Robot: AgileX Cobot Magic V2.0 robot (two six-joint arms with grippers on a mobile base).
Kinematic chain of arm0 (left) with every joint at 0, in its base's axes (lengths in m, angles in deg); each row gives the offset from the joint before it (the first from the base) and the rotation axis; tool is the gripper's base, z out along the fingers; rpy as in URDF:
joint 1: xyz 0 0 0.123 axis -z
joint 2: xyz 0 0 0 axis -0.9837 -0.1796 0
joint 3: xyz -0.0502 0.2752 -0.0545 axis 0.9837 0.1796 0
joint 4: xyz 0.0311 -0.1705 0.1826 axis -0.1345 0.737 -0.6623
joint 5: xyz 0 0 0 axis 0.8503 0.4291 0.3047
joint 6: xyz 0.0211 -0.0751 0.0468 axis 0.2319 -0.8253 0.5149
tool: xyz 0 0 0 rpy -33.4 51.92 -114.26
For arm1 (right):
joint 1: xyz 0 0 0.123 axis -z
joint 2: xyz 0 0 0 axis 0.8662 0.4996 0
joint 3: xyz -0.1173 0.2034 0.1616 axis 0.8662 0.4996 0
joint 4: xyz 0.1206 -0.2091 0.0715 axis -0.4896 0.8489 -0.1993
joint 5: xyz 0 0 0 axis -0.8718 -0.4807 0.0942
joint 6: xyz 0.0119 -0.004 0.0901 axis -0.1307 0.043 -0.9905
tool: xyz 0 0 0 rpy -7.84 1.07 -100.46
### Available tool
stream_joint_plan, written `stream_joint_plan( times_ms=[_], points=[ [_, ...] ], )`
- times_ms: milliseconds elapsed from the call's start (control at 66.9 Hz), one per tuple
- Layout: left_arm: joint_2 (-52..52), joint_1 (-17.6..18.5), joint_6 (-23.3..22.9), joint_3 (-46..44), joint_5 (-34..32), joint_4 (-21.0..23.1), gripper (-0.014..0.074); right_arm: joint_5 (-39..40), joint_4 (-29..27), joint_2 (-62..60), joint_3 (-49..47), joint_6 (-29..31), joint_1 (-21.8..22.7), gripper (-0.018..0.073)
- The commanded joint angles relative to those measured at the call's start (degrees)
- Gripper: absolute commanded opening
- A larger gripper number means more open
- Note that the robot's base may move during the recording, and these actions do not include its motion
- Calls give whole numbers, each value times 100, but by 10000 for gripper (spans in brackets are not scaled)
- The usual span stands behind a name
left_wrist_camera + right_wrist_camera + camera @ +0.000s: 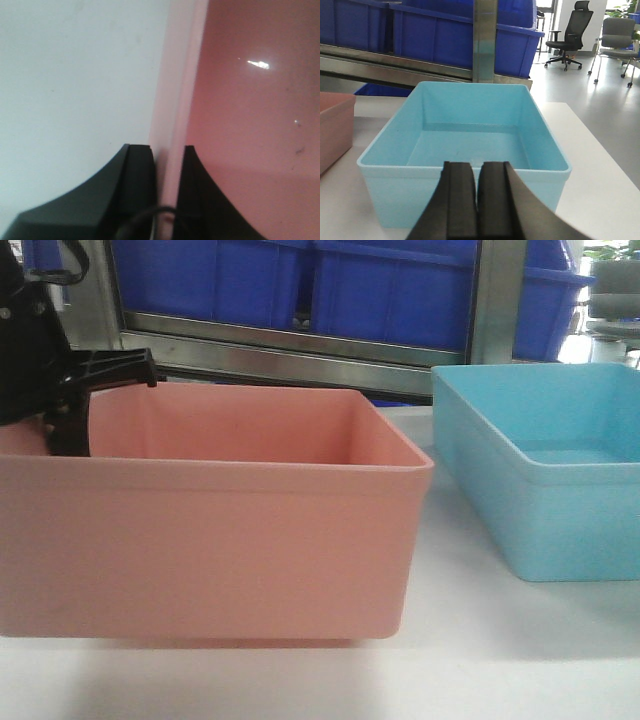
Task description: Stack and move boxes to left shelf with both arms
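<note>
Left wrist view: the left gripper (pixel 165 155) pinches the pink box (pixel 250 125) by its left wall, one finger on each side. It should squeeze tight, lift level, then lower it into the blue box (pixel 390 190), farther right on the table (pixel 480 640). Before that box hovers the right gripper (pixel 479 170), fingers pressed together.

Dark blue crates (pixel 445 35) sit behind the white worktop (pixel 590 175). Beyond, a black office chair (pixel 570 32) and a grey one (pixel 617 40) stand on a pale, shiny, brightly lit floor (pixel 600 100).
</note>
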Motion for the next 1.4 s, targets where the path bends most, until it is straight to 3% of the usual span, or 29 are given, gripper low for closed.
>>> stream_joint_plan(
  times_ms=[0, 284, 822, 926, 1031, 1150, 1389],
  points=[
    [358, 54, -161, 6, -512, 33, -3, 545, 43, -115, -103, 38, 33, 52],
    [358, 54, -161, 342, -706, -278, -3, 545, 43, -115, -103, 38, 33, 52],
    [4, 54, -100, 342, -655, -362, 8, 545, 43, -115, -103, 38, 33, 52],
    [18, 54, 66, 342, -642, -330, 113, 545, 43, -115, -103, 38, 33, 52],
    [40, 54, 81, 342, -552, -340, 286, 545, 43, -115, -103, 38, 33, 52],
    [177, 54, 405, 320, -524, -340, 466, 545, 43, -115, -103, 38, 33, 52],
    [1030, 43, 849, 320, -533, -518, 494, 545, 43, -115, -103, 38, 33, 52]
  ],
)
